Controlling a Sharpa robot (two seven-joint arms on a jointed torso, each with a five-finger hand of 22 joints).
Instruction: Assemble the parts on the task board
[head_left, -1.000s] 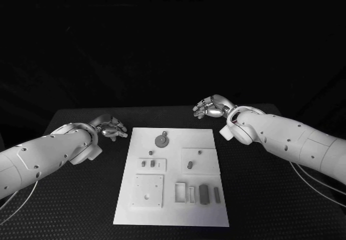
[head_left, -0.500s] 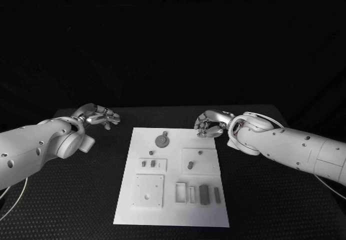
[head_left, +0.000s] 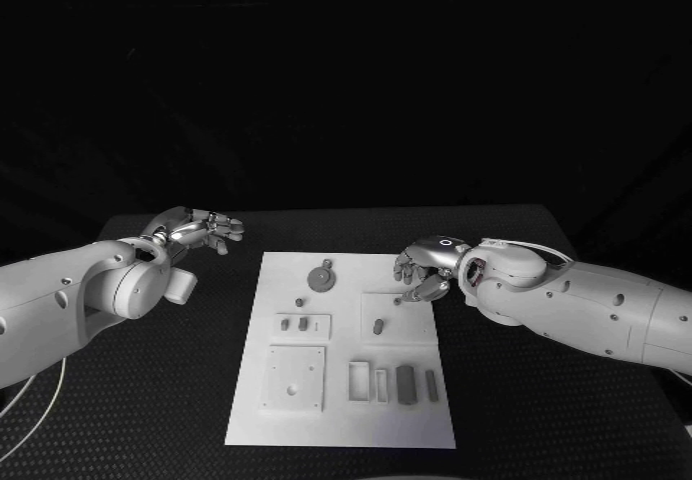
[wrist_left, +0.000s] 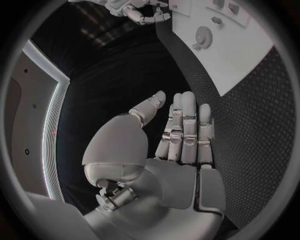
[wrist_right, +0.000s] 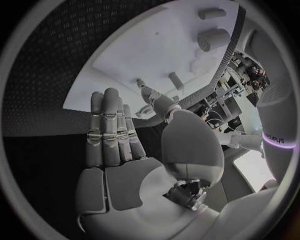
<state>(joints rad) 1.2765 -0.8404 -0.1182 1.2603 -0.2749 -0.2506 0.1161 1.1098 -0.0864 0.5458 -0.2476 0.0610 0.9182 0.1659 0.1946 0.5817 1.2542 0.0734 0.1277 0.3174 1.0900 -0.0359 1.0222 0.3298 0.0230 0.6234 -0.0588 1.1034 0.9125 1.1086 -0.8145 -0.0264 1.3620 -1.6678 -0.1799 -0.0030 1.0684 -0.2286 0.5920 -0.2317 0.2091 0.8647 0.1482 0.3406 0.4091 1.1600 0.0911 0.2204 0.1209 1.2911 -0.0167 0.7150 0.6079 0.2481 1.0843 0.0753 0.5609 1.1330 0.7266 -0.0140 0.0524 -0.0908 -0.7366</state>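
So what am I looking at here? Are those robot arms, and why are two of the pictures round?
Yes, it is a robot with two white arms, and each arm ends in a silver hand. The square picture comes from a camera on its head, looking down at a black table. The left hand hovers beside the white task board; the right hand is over the board's far right edge. Both hands are open and hold nothing.

The board carries small grey parts, such as a round disc with a tab and a dark bar near the front, plus raised white blocks with holes.

The round pictures come from fisheye cameras at the wrists, behind each hand. That is why the left hand and the right hand look so big there, and why straight edges bend.
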